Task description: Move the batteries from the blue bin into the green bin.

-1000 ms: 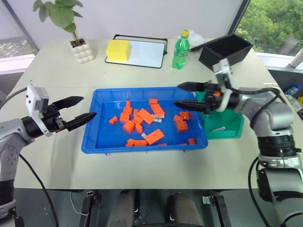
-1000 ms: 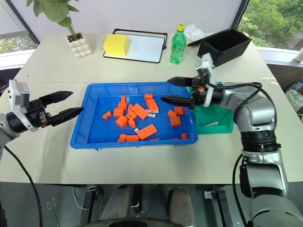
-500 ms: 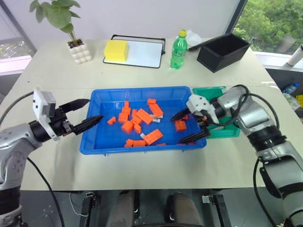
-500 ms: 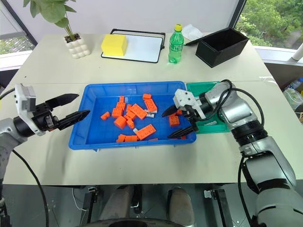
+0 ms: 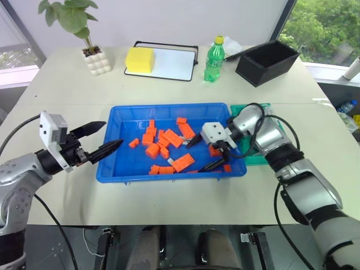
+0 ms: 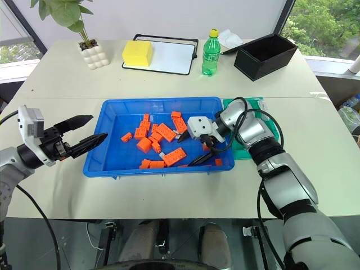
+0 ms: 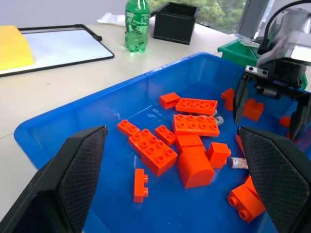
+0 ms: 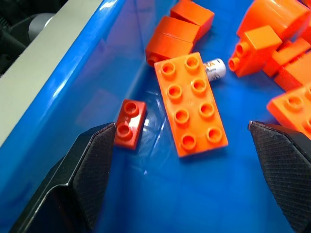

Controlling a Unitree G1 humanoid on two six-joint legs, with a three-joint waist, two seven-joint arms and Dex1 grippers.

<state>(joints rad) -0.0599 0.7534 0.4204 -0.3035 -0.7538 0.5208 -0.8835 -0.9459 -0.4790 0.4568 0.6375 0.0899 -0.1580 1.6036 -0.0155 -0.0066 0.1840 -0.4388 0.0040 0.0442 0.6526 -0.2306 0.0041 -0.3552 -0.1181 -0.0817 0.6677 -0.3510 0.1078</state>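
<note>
One claw, the right claw point(image 5: 204, 153), spread wide, has been lowered from beside the green bin point(image 5: 254, 158) into the blue bin point(image 5: 121, 171), over a battery point(image 8: 214, 68); left claw point(image 5: 103, 139) spread.

Most of the batteries point(image 8: 214, 68) were buried under the orange blocks point(image 8: 191, 104), so only an end poked out here and there, and a count wasn't possible. The right arm point(image 5: 264, 132) covered a big chunk of the green bin point(image 5: 253, 156), so its contents couldn't be made out. In the left wrist view one battery point(image 7: 237, 162) sat half tucked behind a block, and the blue bin point(image 7: 58, 124) ran off the frame.
</note>
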